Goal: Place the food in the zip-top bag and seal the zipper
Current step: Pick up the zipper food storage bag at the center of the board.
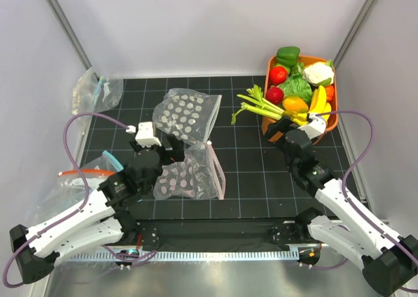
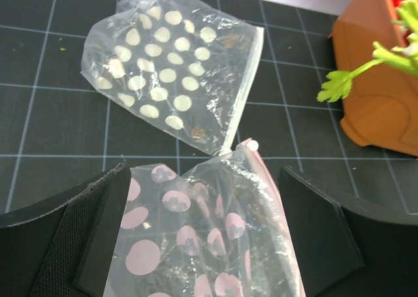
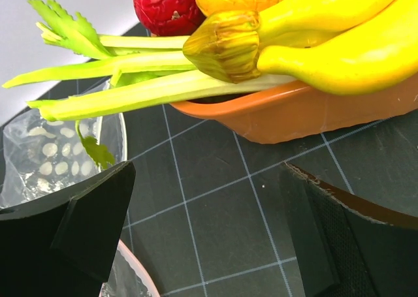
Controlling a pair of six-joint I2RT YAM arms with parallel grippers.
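Observation:
The dotted zip-top bag [image 1: 189, 173] lies on the mat with its pale pink zipper [image 1: 217, 173] along its right edge. My left gripper [image 1: 172, 149] is open high over it. In the left wrist view the bag [image 2: 196, 232] sits between the wide-apart fingers, the zipper [image 2: 271, 186] by the right one. My right gripper [image 1: 279, 132] is open and empty over bare mat [image 3: 208, 179], just short of the orange basket [image 3: 307, 111]. The banana bunch [image 1: 319, 101] [image 3: 339, 29], a red fruit [image 1: 275, 94] [image 3: 166, 6] and the lettuce [image 1: 297, 87] lie in the basket.
A second dotted bag [image 1: 186, 111] [image 2: 173, 68] lies just beyond the first. Celery [image 1: 258, 104] [image 3: 150, 88] sticks out left over the basket rim [image 1: 269, 124]. Cauliflower [image 1: 317, 72] and a green pepper [image 1: 287, 54] are in the basket. Plain bags [image 1: 98, 88] [image 1: 78, 179] lie at the left.

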